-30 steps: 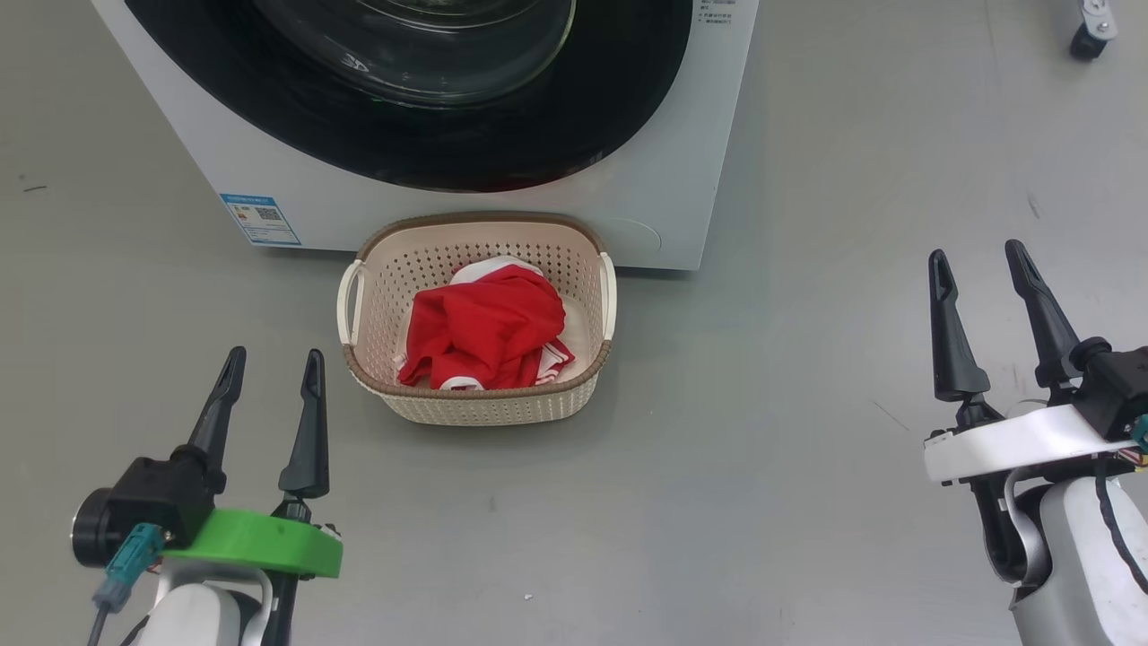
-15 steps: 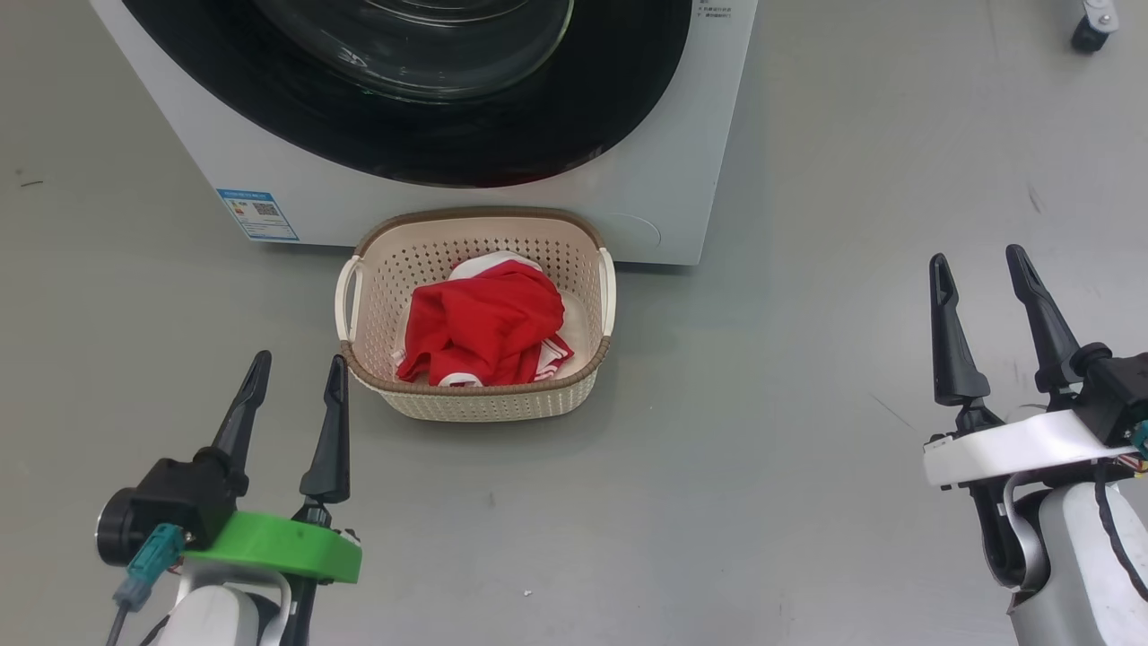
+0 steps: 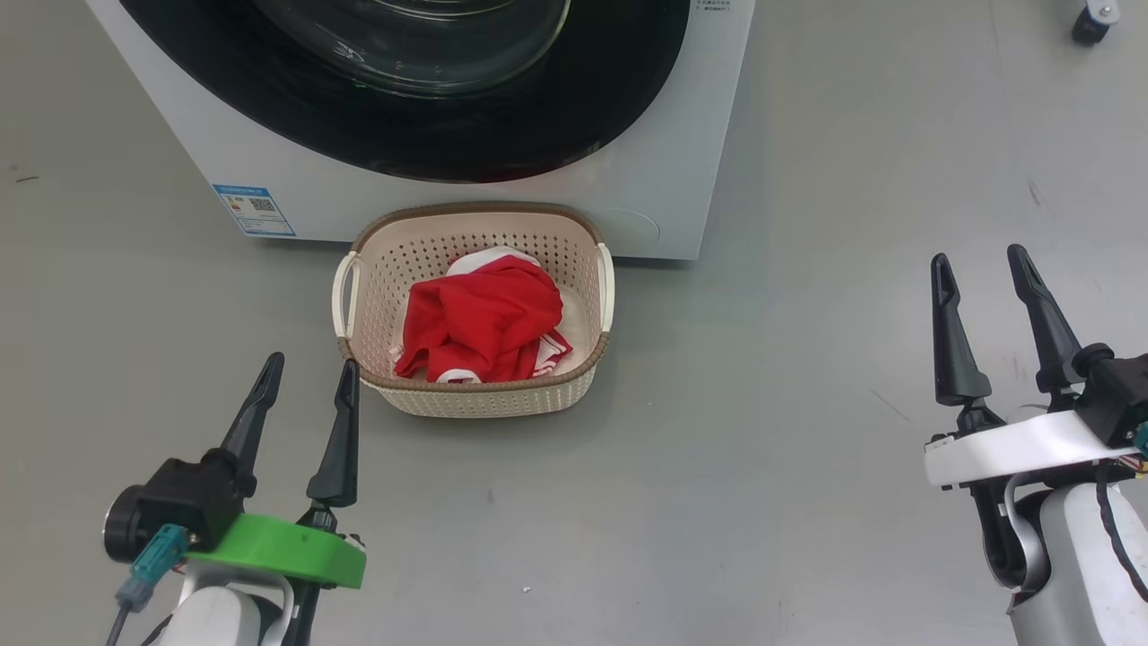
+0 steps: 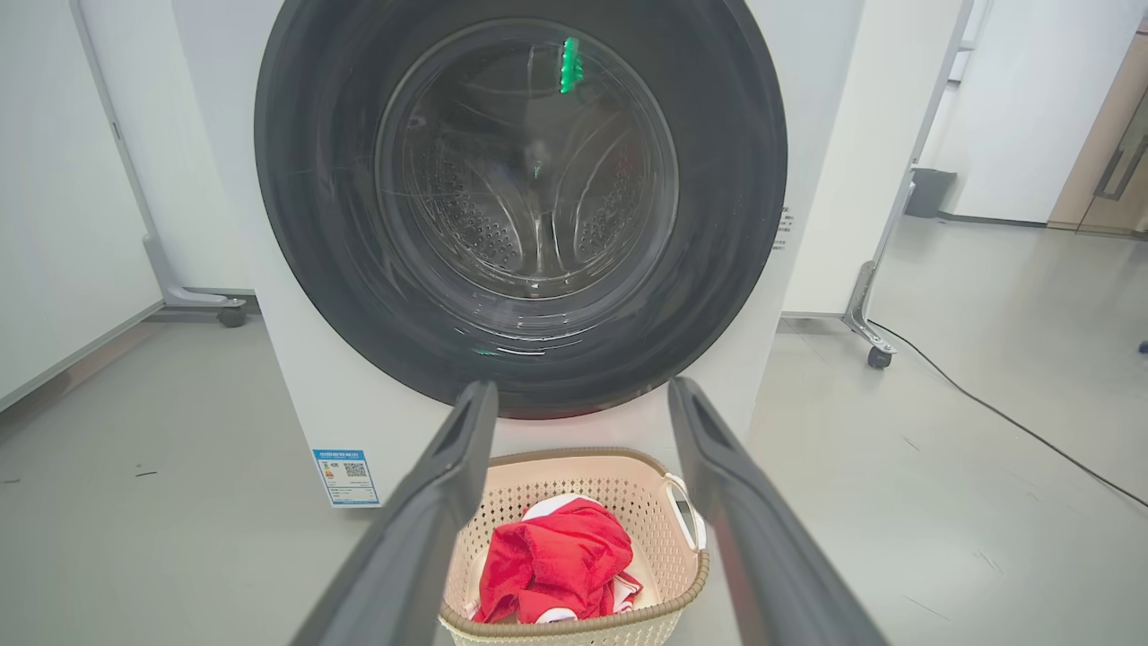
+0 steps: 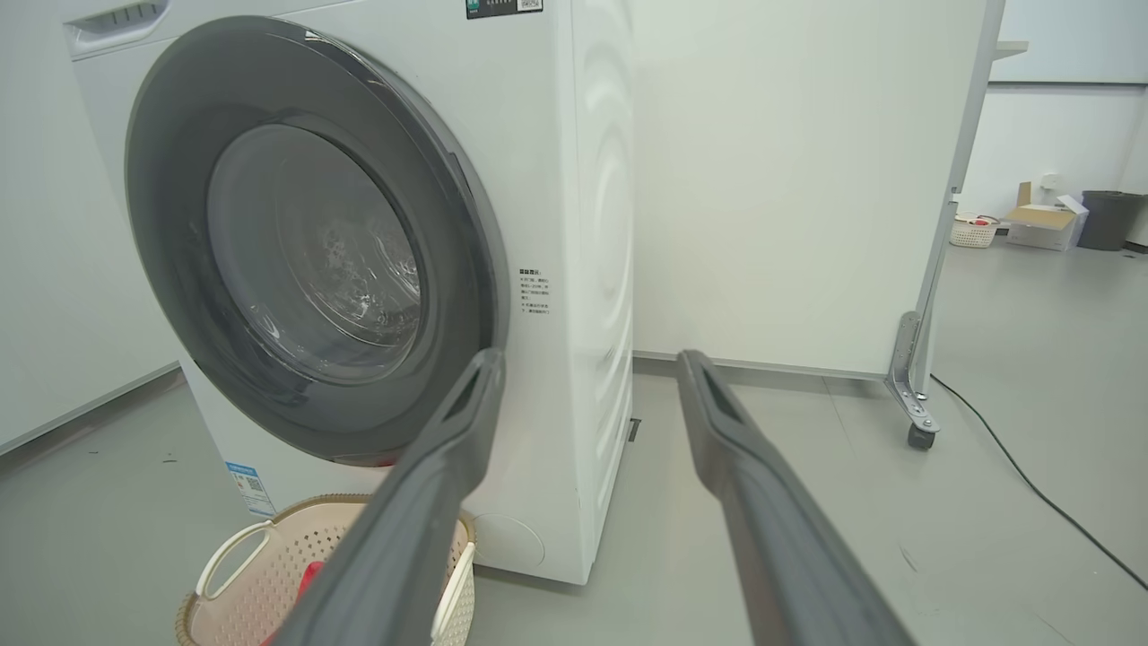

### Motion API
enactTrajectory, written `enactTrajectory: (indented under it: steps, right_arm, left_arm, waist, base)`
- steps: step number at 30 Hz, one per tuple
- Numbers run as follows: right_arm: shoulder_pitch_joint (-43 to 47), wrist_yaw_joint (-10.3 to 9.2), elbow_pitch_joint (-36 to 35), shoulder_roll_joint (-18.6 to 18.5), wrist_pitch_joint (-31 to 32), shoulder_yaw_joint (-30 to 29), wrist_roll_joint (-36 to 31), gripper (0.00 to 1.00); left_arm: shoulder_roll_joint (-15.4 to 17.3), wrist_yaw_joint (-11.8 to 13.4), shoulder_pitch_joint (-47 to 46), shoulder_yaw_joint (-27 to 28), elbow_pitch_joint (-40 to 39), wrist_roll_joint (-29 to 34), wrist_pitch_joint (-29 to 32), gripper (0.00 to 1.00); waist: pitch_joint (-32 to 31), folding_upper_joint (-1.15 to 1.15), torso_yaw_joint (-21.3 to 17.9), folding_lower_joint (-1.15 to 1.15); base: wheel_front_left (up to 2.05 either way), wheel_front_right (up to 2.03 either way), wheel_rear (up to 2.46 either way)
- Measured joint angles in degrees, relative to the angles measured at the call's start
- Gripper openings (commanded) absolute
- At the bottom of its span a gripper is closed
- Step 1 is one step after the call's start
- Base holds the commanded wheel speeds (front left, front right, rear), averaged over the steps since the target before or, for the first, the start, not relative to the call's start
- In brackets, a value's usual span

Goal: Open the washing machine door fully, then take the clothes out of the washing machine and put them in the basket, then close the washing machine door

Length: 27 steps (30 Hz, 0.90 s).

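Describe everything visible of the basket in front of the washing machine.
The basket is a small cream rectangular one with rounded corners. It looks like plastic, with perforated walls and a brown woven-look rim. White handles loop from its two short sides. It stands upright on the grey floor, just before the washing machine; whether they touch cannot be told. Crumpled red clothes with white trim lie inside, below the rim.
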Motion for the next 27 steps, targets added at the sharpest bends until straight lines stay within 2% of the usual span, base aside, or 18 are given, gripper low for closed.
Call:
enactTrajectory:
  steps: [21,22,27]
  right_arm:
    - [0.04,0.64,0.05,1.05,0.01,-0.99,-0.73,1.0]
    - [0.12,0.59,0.44,1.22,0.02,-0.98,-0.73,0.0]
    - [1.94,0.59,2.87,2.46,0.11,-0.75,-0.55,0.0]
  left_arm:
    - [0.3,0.0,-0.01,0.94,-0.34,-1.27,0.0,1.0]
    - [0.15,0.0,0.02,0.87,0.07,-1.27,0.0,0.0]
    - [-0.77,0.0,1.08,0.26,2.07,-1.48,0.02,0.0]
  waist:
    - [-0.22,0.0,-0.04,0.0]
    - [-0.24,0.0,-0.05,0.0]
    - [-0.26,0.0,-0.07,0.0]
  base:
    - [0.0,0.0,0.0]
    - [0.0,0.0,0.0]
    - [0.0,0.0,0.0]
